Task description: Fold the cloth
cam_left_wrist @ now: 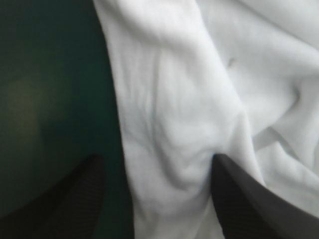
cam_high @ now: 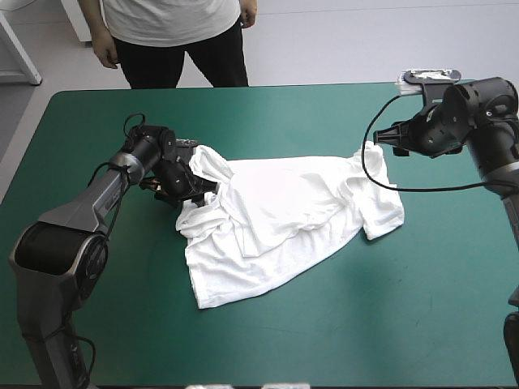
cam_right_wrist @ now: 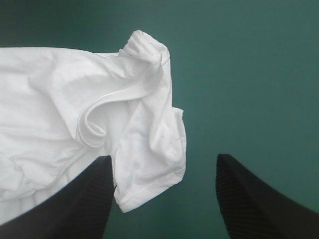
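The white T-shirt (cam_high: 284, 215) lies crumpled and partly spread across the middle of the table. My left gripper (cam_high: 185, 185) is low at the shirt's bunched left edge. In the left wrist view it (cam_left_wrist: 159, 199) is open, with a thick fold of the T-shirt (cam_left_wrist: 179, 124) running between its fingers (cam_left_wrist: 249, 204). My right gripper (cam_high: 388, 144) hovers by the shirt's far right corner. It (cam_right_wrist: 164, 199) is open too. The rumpled sleeve (cam_right_wrist: 149, 149) lies just ahead of it and reaches in beside one finger (cam_right_wrist: 75, 204).
Teal-green cover (cam_high: 340, 324) stretches wide between the shirt and the table's near edge. More of it shows to the right of the sleeve (cam_right_wrist: 249, 74).
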